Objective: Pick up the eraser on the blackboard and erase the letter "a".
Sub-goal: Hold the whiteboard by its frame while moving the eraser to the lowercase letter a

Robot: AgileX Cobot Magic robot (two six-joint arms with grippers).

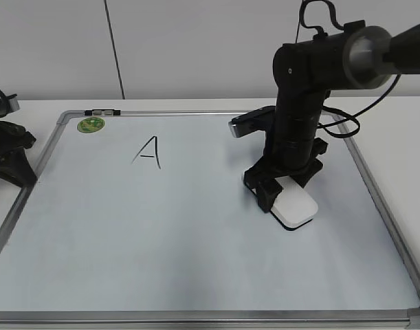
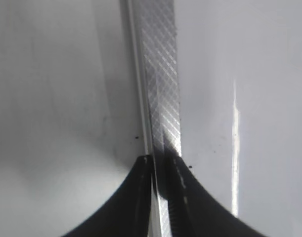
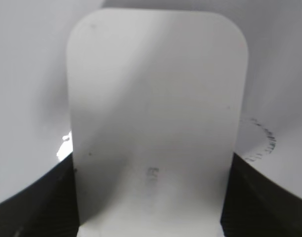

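1. While our left gripper (image 2: 163, 197) sits at the blackboard (image 1: 196, 261) frame's left edge, jaws pressed together, it holds nothing.
2. Capital "A" (image 1: 148, 152) is upper-middle.
3. Our right gripper (image 1: 282, 196) pinches the eraser (image 1: 295, 208) flat on the board, right of centre; faint black smudge (image 3: 262, 140) beside it.

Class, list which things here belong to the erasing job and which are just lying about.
Job: eraser, right gripper clamping it, blackboard, marker smudge beside the eraser.
Lying about: capital "A", green sticker.
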